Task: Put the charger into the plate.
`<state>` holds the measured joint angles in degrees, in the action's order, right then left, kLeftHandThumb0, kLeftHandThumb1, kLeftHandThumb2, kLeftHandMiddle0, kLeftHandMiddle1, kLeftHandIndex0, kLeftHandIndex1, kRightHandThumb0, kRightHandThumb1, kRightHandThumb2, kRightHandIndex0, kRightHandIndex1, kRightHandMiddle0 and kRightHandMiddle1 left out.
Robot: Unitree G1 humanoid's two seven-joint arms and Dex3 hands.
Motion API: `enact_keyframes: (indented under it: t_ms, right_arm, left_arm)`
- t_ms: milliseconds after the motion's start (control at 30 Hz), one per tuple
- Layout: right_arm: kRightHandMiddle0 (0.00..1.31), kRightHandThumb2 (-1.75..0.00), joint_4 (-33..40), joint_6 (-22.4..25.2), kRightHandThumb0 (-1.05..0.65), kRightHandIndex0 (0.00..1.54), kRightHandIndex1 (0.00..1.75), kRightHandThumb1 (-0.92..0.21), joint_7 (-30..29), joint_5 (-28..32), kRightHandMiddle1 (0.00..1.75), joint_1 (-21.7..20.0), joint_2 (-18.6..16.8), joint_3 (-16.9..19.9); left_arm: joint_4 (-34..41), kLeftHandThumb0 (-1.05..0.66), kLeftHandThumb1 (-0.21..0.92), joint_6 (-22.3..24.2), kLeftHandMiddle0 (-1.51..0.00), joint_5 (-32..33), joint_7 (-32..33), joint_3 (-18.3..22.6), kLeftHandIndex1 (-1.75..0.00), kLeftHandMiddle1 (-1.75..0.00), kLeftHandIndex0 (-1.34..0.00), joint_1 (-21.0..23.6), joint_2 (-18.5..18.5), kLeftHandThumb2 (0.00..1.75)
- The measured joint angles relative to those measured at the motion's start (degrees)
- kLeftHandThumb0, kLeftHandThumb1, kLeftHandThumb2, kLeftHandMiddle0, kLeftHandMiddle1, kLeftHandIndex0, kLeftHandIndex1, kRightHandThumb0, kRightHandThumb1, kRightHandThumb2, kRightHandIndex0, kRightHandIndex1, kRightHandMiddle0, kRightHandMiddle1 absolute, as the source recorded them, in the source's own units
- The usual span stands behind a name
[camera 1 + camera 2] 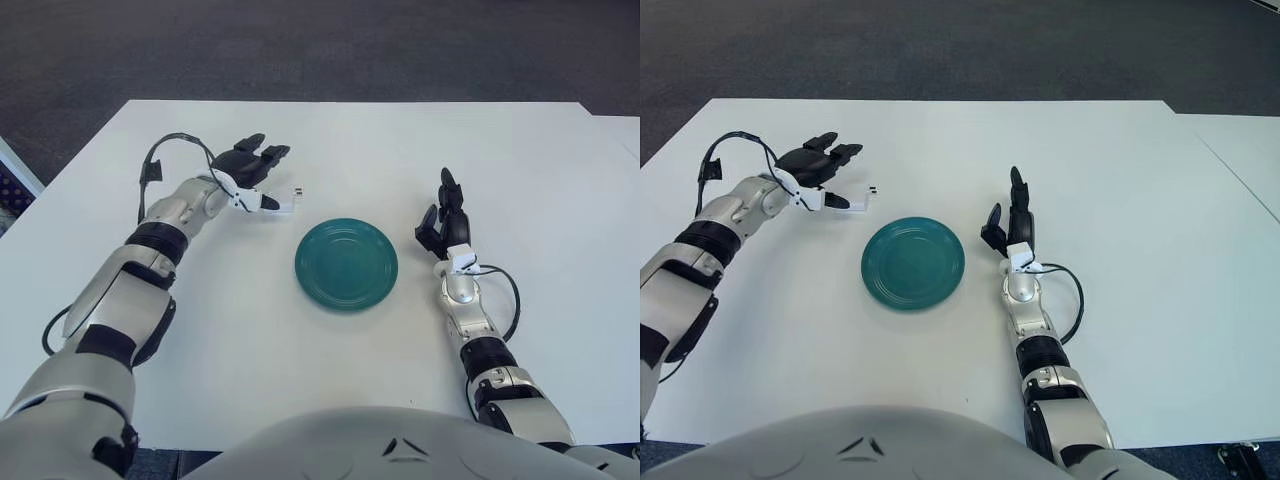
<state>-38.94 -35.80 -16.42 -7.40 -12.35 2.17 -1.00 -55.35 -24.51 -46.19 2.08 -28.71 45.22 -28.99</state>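
Left eye view: left robot hand (252, 172) open beside charger (283, 201).

A white table (300, 350) fills most of the view, its top plain and flat. Past its far edge runs dark grey carpet (320, 45). At the far right a second white surface (1250, 150) sits just beside the table, a thin dark seam between them.
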Motion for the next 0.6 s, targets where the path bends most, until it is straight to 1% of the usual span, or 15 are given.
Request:
enact_keyframes:
  t_ms: [367, 600]
  right_arm:
    - [0.01, -1.01, -0.7, -0.2, -0.96, 0.03, 0.01, -0.92, -0.5, 0.0, 0.13, -0.3, -0.5, 1.0]
    - [0.00, -1.02, -1.5, -2.2, -0.97, 0.03, 0.00, -0.92, -1.0, -0.1, 0.13, -0.8, -0.5, 1.0]
  left_arm:
    - [-3.2, -1.05, 0.92, 0.0, 0.00, 0.0, 0.1, -1.2, -0.37, 0.00, 0.00, 0.8, 0.4, 0.30]
    - [-4.7, -1.04, 0.92, 0.0, 0.00, 0.0, 0.2, -1.9, -0.37, 0.00, 0.00, 1.1, 0.8, 0.34]
